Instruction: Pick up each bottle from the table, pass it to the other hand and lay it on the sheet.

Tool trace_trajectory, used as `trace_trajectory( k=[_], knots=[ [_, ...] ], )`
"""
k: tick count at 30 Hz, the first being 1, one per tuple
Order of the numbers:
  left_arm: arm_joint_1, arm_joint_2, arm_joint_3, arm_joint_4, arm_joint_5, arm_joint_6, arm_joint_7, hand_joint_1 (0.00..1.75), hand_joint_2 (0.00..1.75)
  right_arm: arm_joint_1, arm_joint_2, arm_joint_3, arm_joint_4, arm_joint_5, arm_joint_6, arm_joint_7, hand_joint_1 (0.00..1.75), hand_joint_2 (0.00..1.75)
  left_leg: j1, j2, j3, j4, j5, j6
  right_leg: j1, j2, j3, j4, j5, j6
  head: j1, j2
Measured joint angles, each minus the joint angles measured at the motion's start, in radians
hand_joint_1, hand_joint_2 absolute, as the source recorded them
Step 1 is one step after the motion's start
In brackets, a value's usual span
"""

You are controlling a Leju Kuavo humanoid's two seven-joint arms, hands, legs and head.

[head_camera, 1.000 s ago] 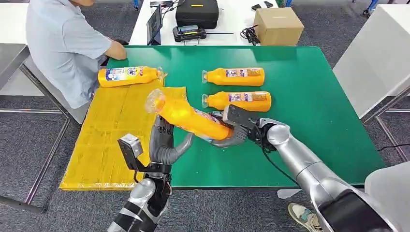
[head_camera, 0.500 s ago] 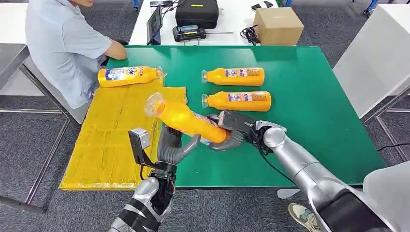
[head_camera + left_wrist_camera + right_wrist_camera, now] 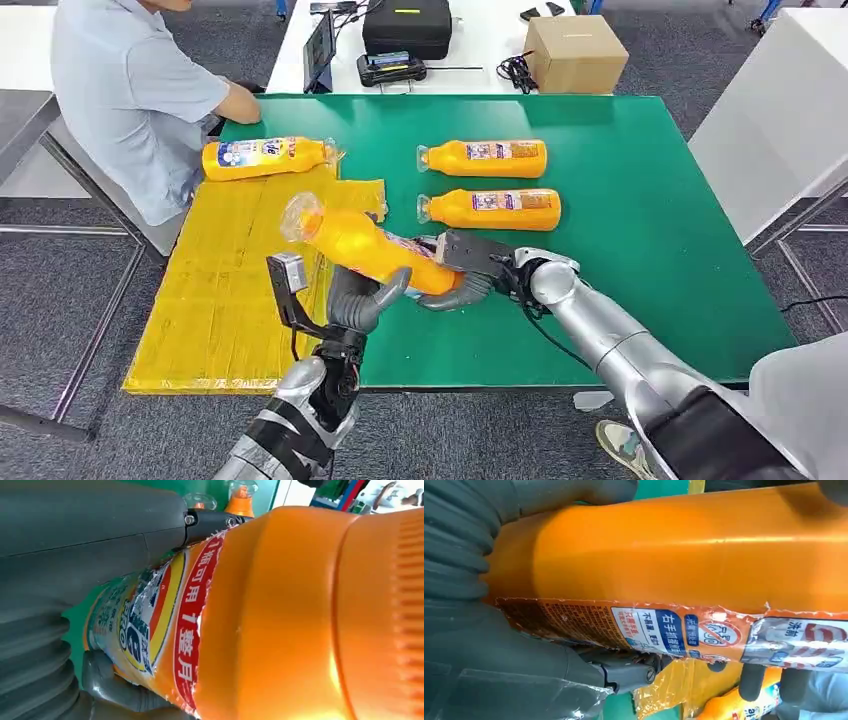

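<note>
1. The right hand (image 3: 462,270) clasps the base end of an orange bottle (image 3: 365,247), fingers wrapped around it.
2. The bottle hangs tilted above the near edge of the green table (image 3: 640,210), cap end over the yellow sheet (image 3: 220,290).
3. The left hand (image 3: 358,300) cups the bottle's middle from below, fingers still open.
4. Two more bottles (image 3: 485,158) (image 3: 492,208) lie on the table; another (image 3: 262,157) lies at the sheet's far edge.
</note>
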Motion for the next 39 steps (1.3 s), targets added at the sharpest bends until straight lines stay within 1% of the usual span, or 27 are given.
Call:
trace_trajectory(
  k=[2,3,4,7,8,9,10,11,19,23,33,37,39],
  knots=[
    [0.000,0.000,0.003,0.000,0.006,-0.006,-0.003,0.00,1.75,0.000,0.002,0.003,0.000,-0.001,0.000,0.000,1.75,1.75,0.000,0.000,0.000,0.000,0.000,0.000,0.000,0.000,0.000,0.000,0.000,0.000,0.000,0.000],
    [0.001,0.000,0.003,0.000,0.006,-0.006,-0.003,0.17,1.75,0.000,0.002,0.003,0.000,-0.001,0.000,0.000,1.75,1.75,0.000,0.000,0.000,0.000,0.000,0.000,0.000,0.000,0.000,0.000,0.000,0.000,0.000,0.000],
    [0.002,0.000,0.005,0.000,0.008,-0.012,-0.007,1.75,1.75,0.000,0.003,0.006,0.000,-0.002,0.000,0.000,1.75,1.75,0.000,0.000,0.000,0.000,0.000,0.000,0.000,0.000,0.000,0.000,0.000,0.000,0.000,0.000],
    [0.003,0.000,0.006,-0.008,0.009,-0.013,-0.008,1.75,1.75,0.000,0.005,0.010,0.006,-0.005,-0.002,-0.001,1.75,1.75,0.000,0.000,0.000,0.000,0.000,0.000,0.000,0.000,0.000,0.000,0.000,0.000,0.000,0.000],
    [0.003,0.000,0.006,-0.010,0.009,-0.011,-0.009,1.75,1.75,0.000,0.006,0.011,0.008,-0.005,-0.004,-0.002,1.71,1.75,0.000,0.000,0.000,0.000,0.000,0.000,0.000,0.000,0.000,0.000,0.000,0.000,0.000,0.000],
    [0.003,0.000,0.006,-0.013,0.009,-0.004,-0.011,1.75,1.75,0.000,0.008,0.012,0.010,-0.004,-0.008,-0.003,1.31,1.75,0.000,0.000,0.000,0.000,0.000,0.000,0.000,0.000,0.000,0.000,0.000,0.000,0.000,0.000],
    [0.003,0.000,0.006,-0.014,0.007,0.003,-0.016,1.75,1.75,0.000,0.010,0.012,0.014,-0.001,-0.011,-0.005,0.40,1.75,0.000,0.000,0.000,0.000,0.000,0.000,0.000,0.000,0.000,0.000,0.000,0.000,0.000,0.000],
    [0.004,0.000,0.006,-0.018,0.002,0.012,-0.026,1.75,1.75,0.000,0.012,0.013,0.018,0.001,-0.017,-0.007,0.00,1.75,0.000,0.000,0.000,0.000,0.000,0.000,0.000,0.000,0.000,0.000,0.000,0.000,0.000,0.000],
    [0.033,-0.003,0.007,-0.076,-0.102,0.117,-0.113,1.75,1.75,0.018,0.014,0.018,0.055,0.029,-0.084,0.017,0.00,1.75,0.000,-0.001,-0.001,0.000,0.000,0.000,0.000,-0.001,-0.001,0.000,0.000,0.000,0.001,0.000],
    [0.049,-0.003,0.008,-0.104,-0.114,0.125,-0.117,1.75,1.75,0.042,0.007,0.015,0.071,0.034,-0.109,0.019,0.00,1.75,0.000,0.001,-0.001,0.000,0.000,0.000,0.000,0.000,-0.001,0.000,0.000,0.000,0.000,0.000],
    [0.064,-0.002,0.010,-0.145,-0.120,0.127,-0.117,1.75,1.75,0.073,0.005,-0.010,0.093,0.042,-0.148,0.022,0.00,1.75,0.000,0.000,-0.001,0.000,0.000,0.000,0.000,-0.001,-0.001,0.000,0.000,0.000,0.000,0.000],
    [0.074,0.003,0.011,-0.169,-0.149,0.151,-0.117,1.75,1.75,0.097,0.002,-0.030,0.094,0.063,-0.173,0.027,0.00,1.75,0.000,0.000,-0.001,0.000,0.000,0.000,0.000,-0.001,-0.001,0.000,0.000,0.000,0.000,0.000],
    [0.080,0.010,0.011,-0.181,-0.204,0.192,-0.121,1.75,1.75,0.121,-0.006,-0.053,0.094,0.075,-0.187,0.023,0.00,1.75,0.000,-0.001,-0.001,0.000,0.000,0.000,0.000,-0.001,-0.001,0.000,0.000,0.000,0.000,0.000]
  ],
)
